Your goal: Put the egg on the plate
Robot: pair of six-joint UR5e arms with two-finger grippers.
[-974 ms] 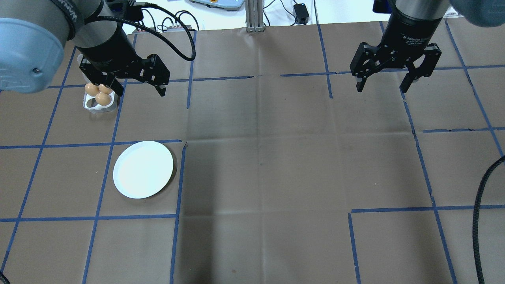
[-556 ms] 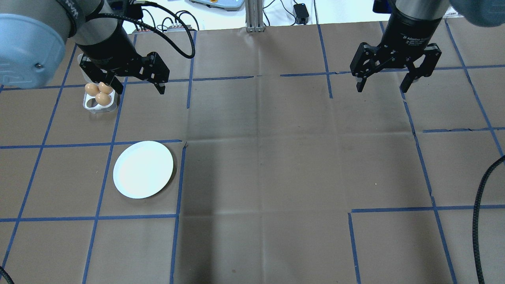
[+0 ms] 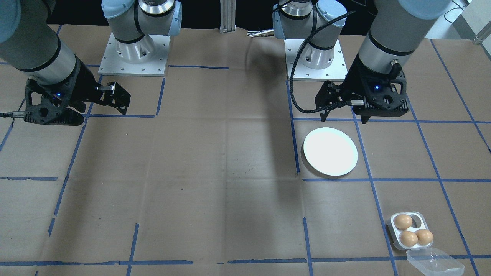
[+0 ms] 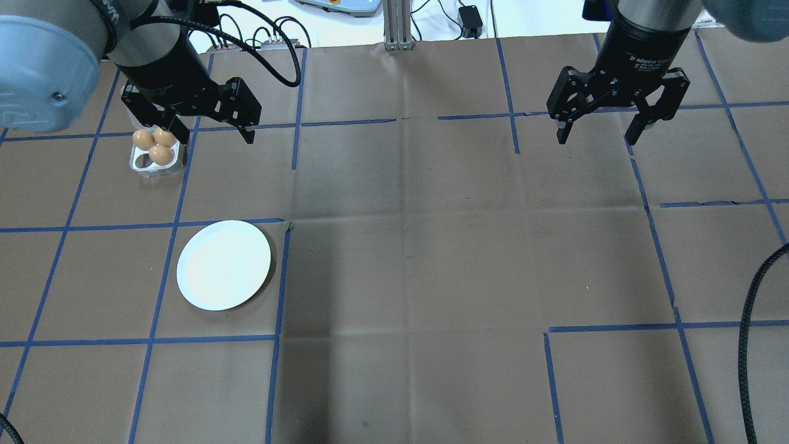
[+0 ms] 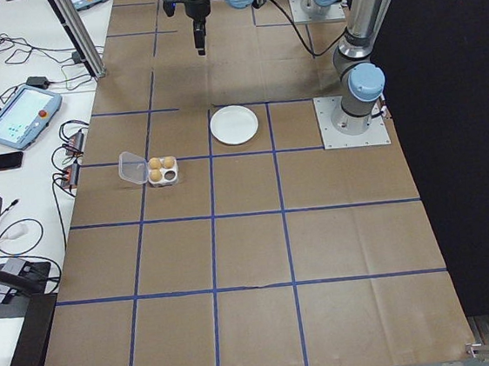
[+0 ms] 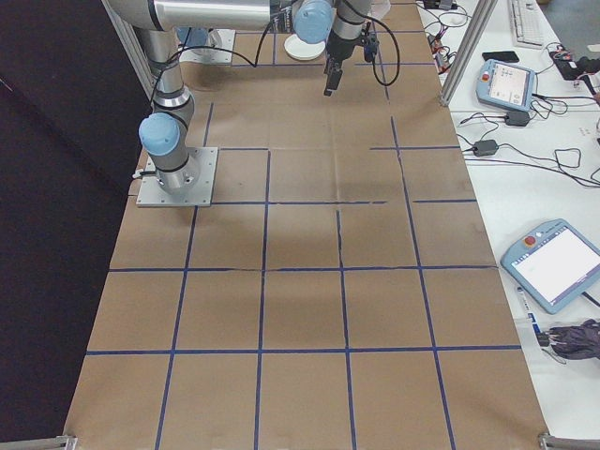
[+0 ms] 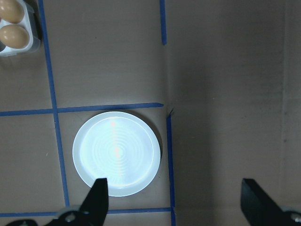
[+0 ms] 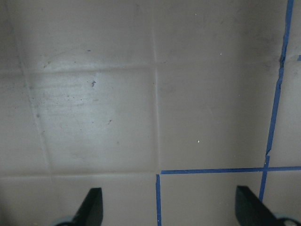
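Three brown eggs point(image 4: 161, 154) sit in a small white tray point(image 4: 143, 169) at the far left of the table, and show again as eggs point(image 3: 408, 238) in the tray point(image 3: 420, 219). The white plate point(image 4: 224, 265) lies bare, nearer the robot; it is also in the front view point(image 3: 330, 152) and the left wrist view. My left gripper point(image 4: 216, 137) hangs open in the air just right of the tray, holding nothing point(image 3: 344, 117). My right gripper point(image 4: 596, 139) is open and holds nothing over the far right of the table.
The tray's clear lid point(image 3: 433, 262) lies open beside it. Brown paper with blue tape lines point(image 4: 394, 120) covers the table. Cables and a pendant point(image 5: 15, 120) lie beyond the far edge. A black cable point(image 4: 749, 333) hangs at the right.
My left gripper has shifted slightly left and toward the far edge, closer to the egg tray, still open. The right gripper, plate and eggs have not moved.
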